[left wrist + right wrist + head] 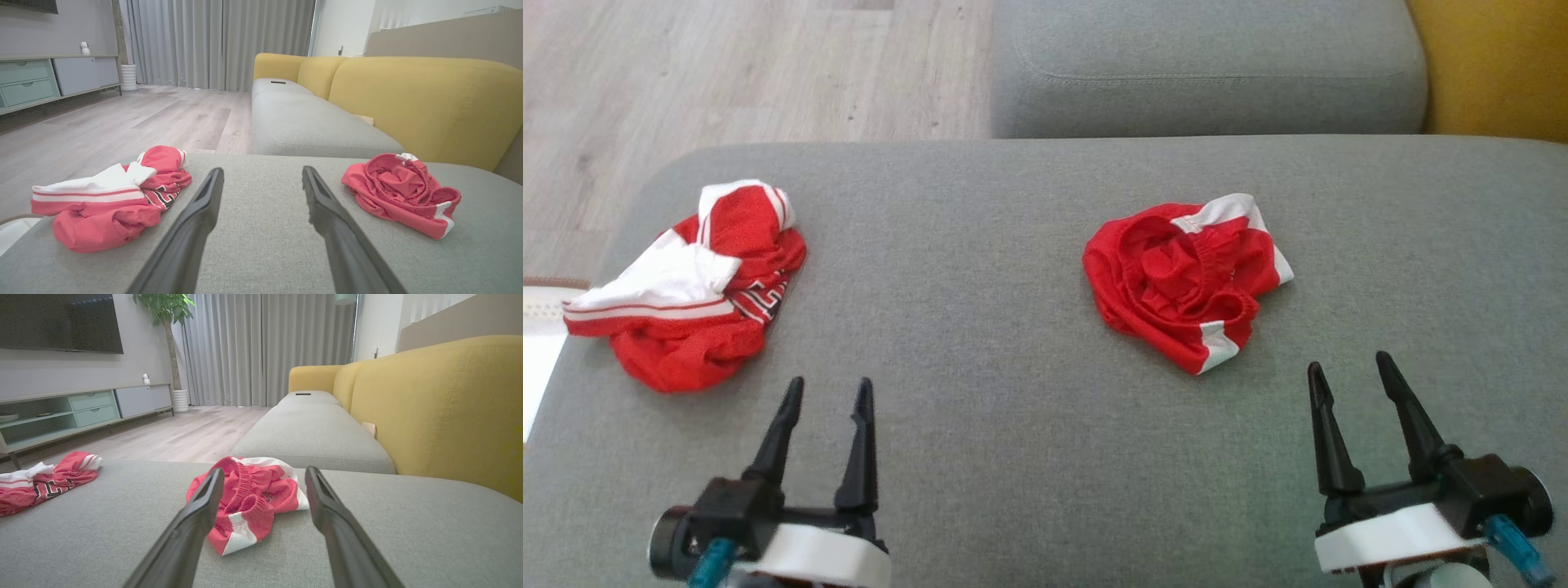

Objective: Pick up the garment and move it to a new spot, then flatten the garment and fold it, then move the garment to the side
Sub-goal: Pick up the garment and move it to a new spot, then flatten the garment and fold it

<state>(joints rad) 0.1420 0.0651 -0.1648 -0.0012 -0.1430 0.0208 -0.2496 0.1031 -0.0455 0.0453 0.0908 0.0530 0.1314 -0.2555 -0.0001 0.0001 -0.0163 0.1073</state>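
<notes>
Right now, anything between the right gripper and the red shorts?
Nothing visible. The open right gripper faces the shorts across bare grey cushion; the red-and-white jersey lies well off to the left.

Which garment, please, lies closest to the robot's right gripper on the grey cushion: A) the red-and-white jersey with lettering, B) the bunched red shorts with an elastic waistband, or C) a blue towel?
B: the bunched red shorts lie just ahead of the open right gripper, while the jersey sits far across, by the left gripper.
</notes>
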